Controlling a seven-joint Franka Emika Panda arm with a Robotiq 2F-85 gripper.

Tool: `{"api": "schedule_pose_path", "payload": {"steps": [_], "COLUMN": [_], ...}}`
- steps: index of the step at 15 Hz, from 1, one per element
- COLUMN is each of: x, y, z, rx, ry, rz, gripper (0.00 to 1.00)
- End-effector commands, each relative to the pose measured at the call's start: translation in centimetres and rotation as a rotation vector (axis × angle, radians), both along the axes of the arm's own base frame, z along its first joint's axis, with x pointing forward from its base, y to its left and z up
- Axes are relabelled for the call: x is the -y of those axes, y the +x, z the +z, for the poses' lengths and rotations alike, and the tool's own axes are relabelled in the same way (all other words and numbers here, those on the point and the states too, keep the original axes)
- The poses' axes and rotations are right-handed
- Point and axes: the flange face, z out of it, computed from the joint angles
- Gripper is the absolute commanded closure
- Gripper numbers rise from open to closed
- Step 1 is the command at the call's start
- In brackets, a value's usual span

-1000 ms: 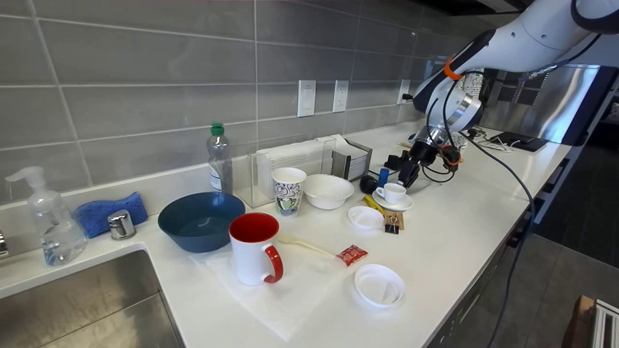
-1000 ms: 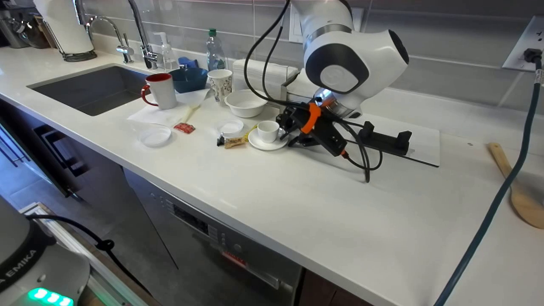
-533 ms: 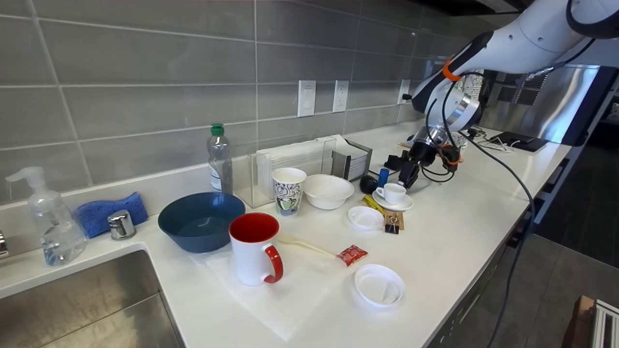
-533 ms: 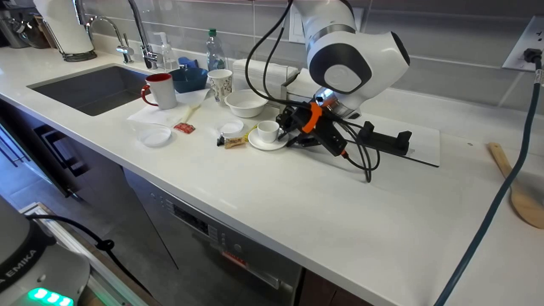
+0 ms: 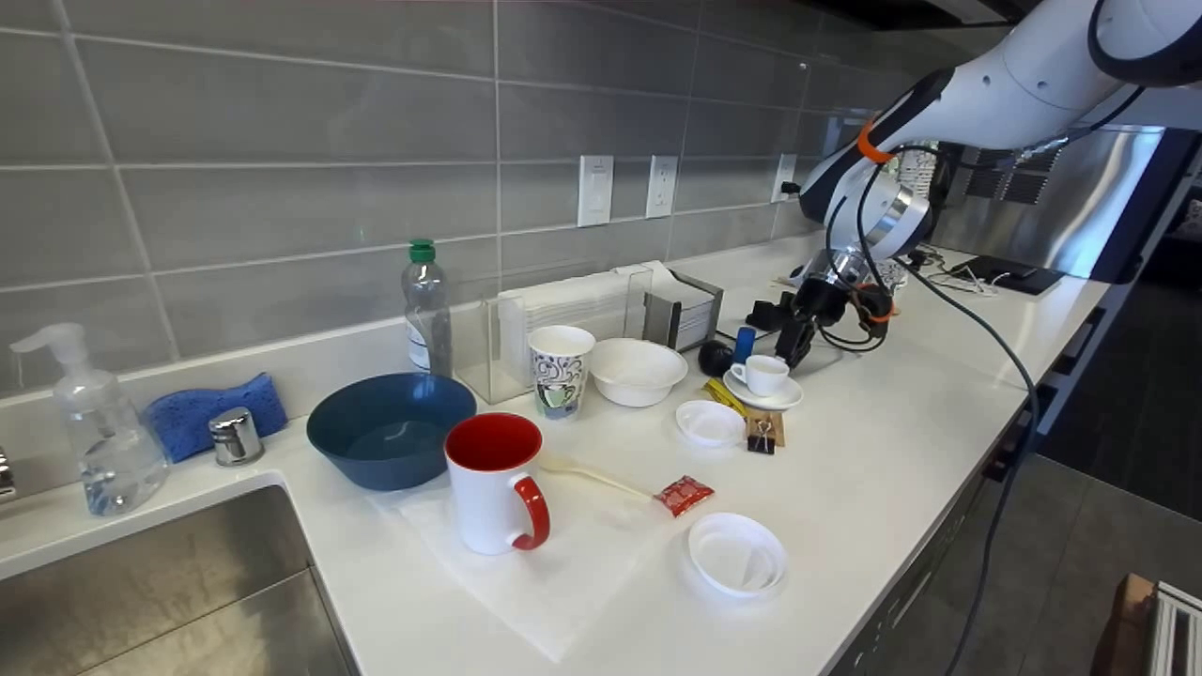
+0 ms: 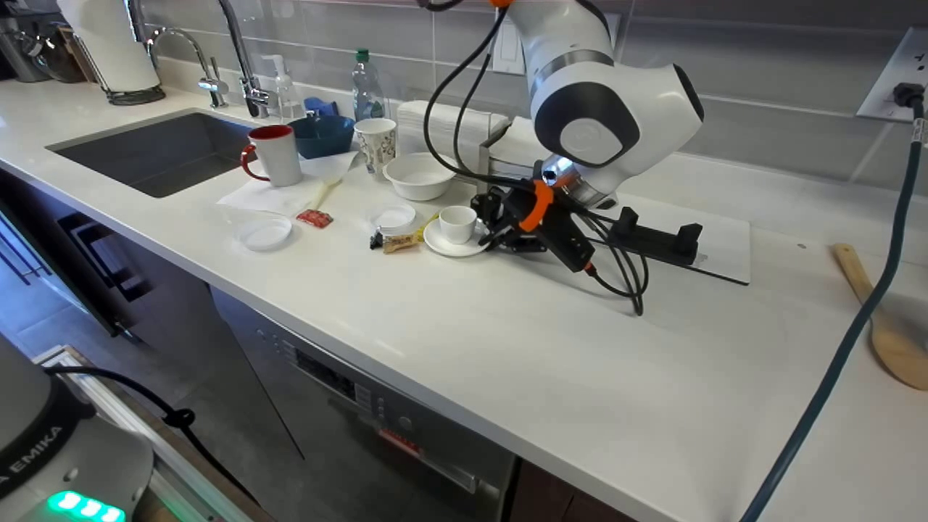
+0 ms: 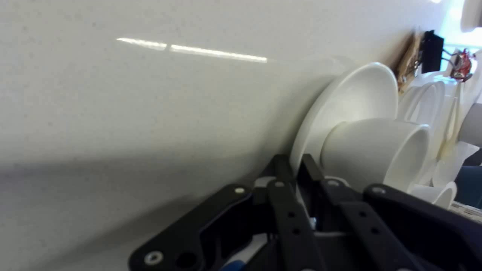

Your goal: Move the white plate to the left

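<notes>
On the pale counter (image 6: 551,341), at the end of the clutter farthest from the sink (image 6: 159,148): white plate (image 7: 367,94), small, round, glossy, rim turned up. A white cup (image 7: 361,150) stands upright on it, about the middle.

At the plate's rim, low to the counter: the gripper (image 7: 296,165), on the side away from the sink, arm (image 5: 1005,89) sloping down to it. Jaws nearly together, the rim between them; reads as clamped on the plate. By the wrist view, one finger lies against the rim's outer face, the other against its inner face, just beside the cup. Whether that finger touches the cup, cannot tell. Most of the plate, and the cup with it, lies beyond the fingertips, toward the sink. Plate looks level in both exterior views; any small lift at the held edge, cannot tell.

Neighbours: brown piece (image 6: 401,243) with a black binder clip (image 7: 432,52) just beside the plate, across from the gripper; yellow strip (image 5: 724,395) there too; shallow white dish (image 5: 711,422) with a ringed rim near. Blue cylinder (image 5: 744,345) close behind, toward the tiled wall (image 5: 310,207). Farther along the counter, well apart from the gripper: white bowl (image 5: 638,373), patterned paper cup (image 5: 560,372), blue bowl (image 5: 392,430), red-and-white mug (image 5: 495,488).
</notes>
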Motion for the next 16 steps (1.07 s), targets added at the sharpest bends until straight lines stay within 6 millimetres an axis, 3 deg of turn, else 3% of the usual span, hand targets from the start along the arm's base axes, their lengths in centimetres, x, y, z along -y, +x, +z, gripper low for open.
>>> {"api": "schedule_pose_path", "payload": {"steps": [1, 11, 16], "x": [0.3, 0.8, 1.4], "y": [0.3, -0.1, -0.7], "z": [-0.5, -0.3, 1.9], "rx": [-0.041, -0.054, -0.024], "ry": [0.017, 0.079, 0.097], "rz": [0.012, 0.005, -0.014], "gripper": [1.0, 0.98, 0.98]}}
